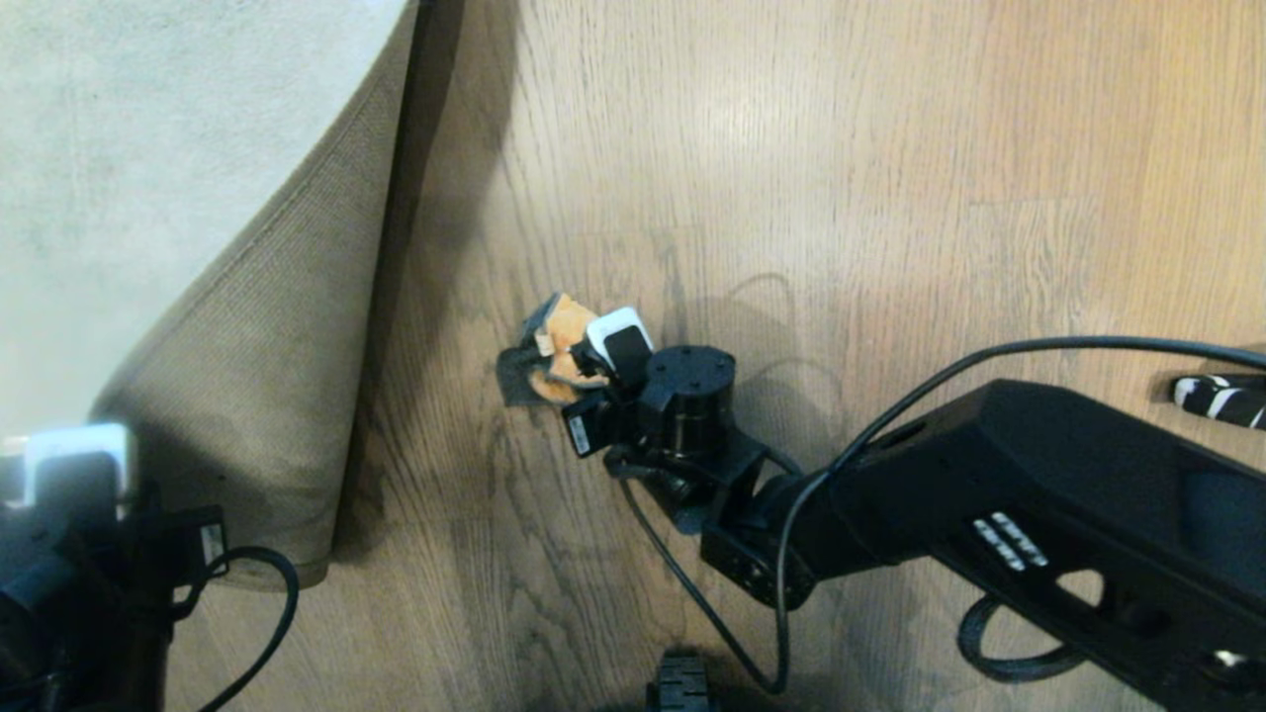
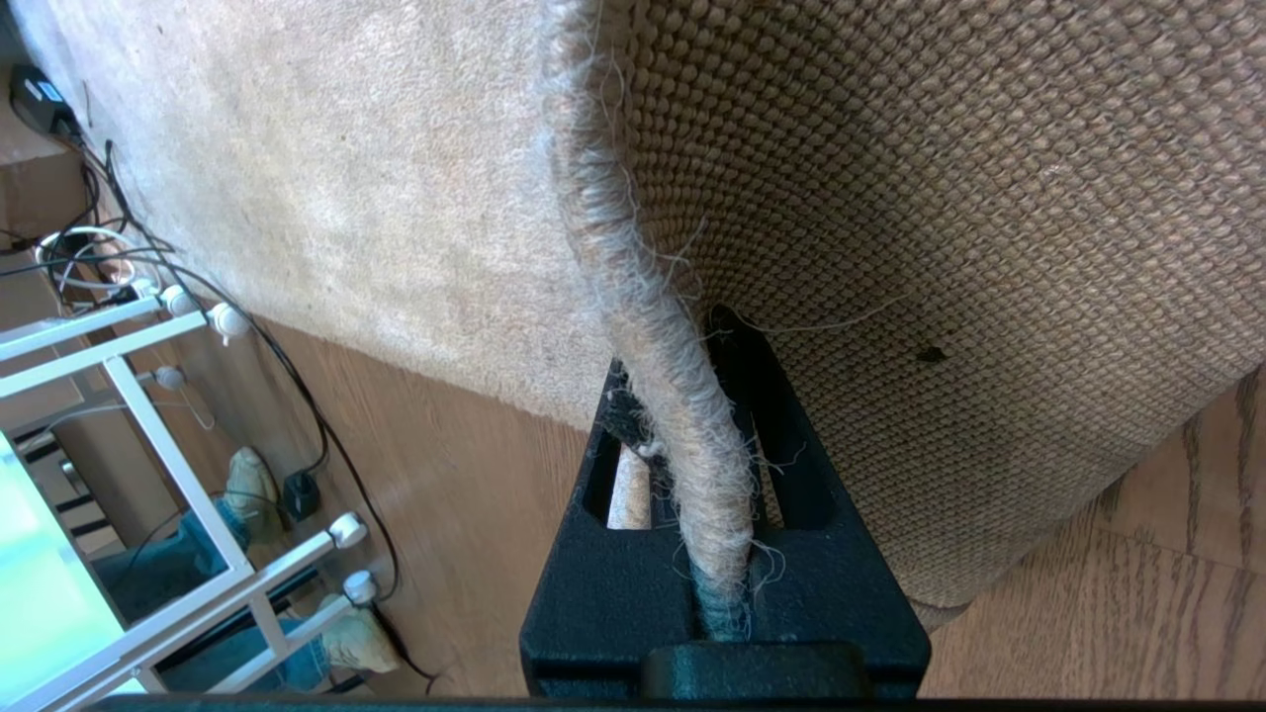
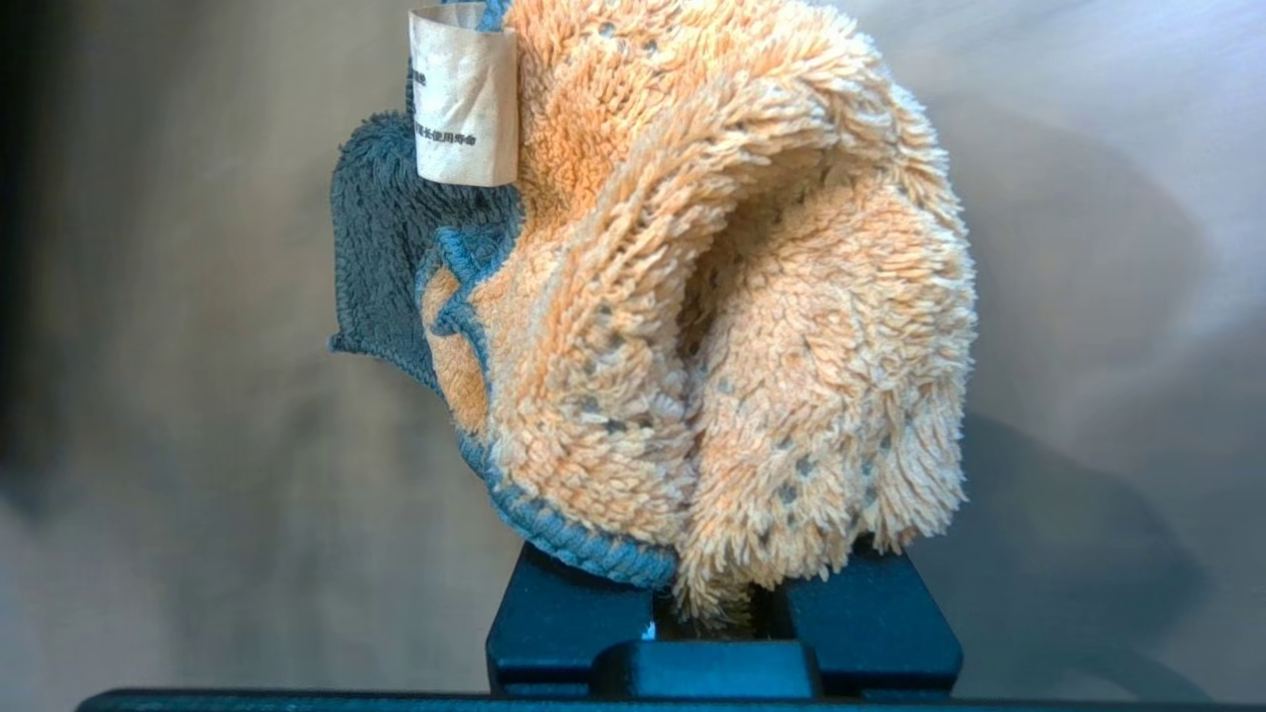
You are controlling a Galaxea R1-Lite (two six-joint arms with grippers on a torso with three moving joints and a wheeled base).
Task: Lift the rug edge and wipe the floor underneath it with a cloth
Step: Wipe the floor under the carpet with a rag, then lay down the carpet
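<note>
Left gripper (image 2: pixel 692 465): I keep it pinching the rug edge (image 2: pixel 633 326), raised at eight o'clock.
Right gripper (image 1: pixel 591 381): clamped on the cloth (image 1: pixel 559 348), mid-frame.
Wipe: press flat on floor (image 1: pixel 890 198), sweep toward nine o'clock under the backing.

The right arm reaches low, fingers (image 3: pixel 564 623) clamped shut.

Black arm (image 1: pixel 1039 514), white-tipped hand (image 1: pixel 603 371), looping black cables (image 1: pixel 692 593).
</note>
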